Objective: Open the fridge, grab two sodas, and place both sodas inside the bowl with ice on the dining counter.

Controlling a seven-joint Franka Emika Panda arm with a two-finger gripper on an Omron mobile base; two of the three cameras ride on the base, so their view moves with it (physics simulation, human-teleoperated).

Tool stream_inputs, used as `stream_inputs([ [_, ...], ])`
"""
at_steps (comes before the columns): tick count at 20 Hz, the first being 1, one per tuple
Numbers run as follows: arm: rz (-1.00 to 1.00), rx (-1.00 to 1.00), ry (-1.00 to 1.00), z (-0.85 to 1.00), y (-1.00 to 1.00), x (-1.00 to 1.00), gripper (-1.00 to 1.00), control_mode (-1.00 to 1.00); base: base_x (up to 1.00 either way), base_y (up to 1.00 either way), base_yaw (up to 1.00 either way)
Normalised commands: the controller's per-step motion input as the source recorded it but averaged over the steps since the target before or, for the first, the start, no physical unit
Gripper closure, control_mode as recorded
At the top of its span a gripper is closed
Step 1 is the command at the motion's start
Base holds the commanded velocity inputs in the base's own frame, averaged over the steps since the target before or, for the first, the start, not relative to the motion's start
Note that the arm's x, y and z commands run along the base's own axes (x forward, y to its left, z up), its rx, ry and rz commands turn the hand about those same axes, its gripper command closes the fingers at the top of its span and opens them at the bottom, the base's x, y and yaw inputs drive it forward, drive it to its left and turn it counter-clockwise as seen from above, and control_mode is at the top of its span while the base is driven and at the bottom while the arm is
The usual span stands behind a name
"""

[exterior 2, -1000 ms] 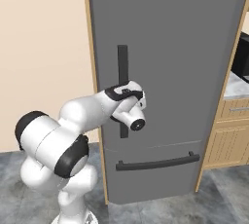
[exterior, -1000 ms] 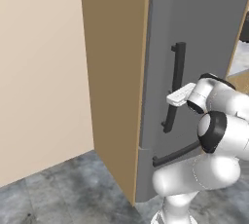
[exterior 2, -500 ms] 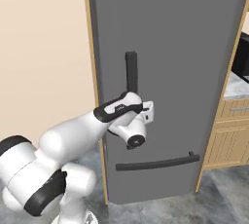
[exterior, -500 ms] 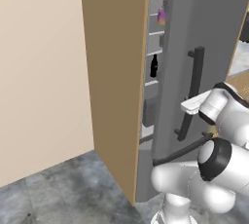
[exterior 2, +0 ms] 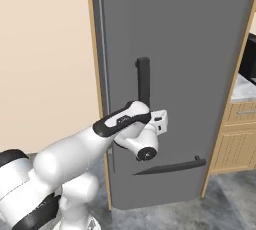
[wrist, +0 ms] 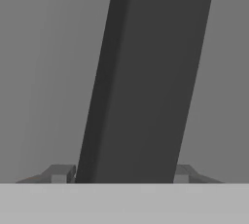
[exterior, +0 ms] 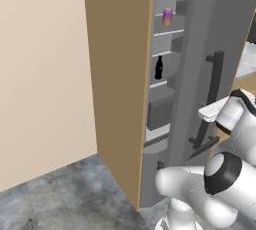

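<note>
Hand view: fingers point(wrist: 59, 173) astride handle point(wrist: 146, 77).

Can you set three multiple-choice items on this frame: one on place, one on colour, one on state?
1. Where is the can relative to the bottle?
A. On a higher shelf
B. On the same shelf
C. In the drawer

2. What colour is the bottle?
A. Green
B. Black
C. White

3. What state is the fridge door in?
A. Fully shut
B. Partly open
C. Taken off

Answers:
1. A, the left base view shows the can on a shelf above the bottle's.
2. B, it looks glossy black.
3. B, a gap shows the shelves while the gripper has a finger on each side of the handle.
</note>
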Motion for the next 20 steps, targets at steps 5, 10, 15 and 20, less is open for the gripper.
stream_inputs([
  [5, -0.08, -0.11, 0.04, 0.33, -0.84, -0.2, 1.0, -1.0, 0.0, 0.0, 0.0],
  [10, -0.1, -0.13, 0.07, 0.38, -0.73, -0.19, -1.0, -1.0, 0.0, 0.0, 0.0],
  [15, -0.11, -0.13, 0.1, 0.46, -0.76, -0.06, -1.0, -1.0, 0.0, 0.0, 0.0],
  [20, -0.1, -0.07, 0.02, 0.45, -0.59, -0.18, -1.0, -1.0, 0.0, 0.0, 0.0],
])
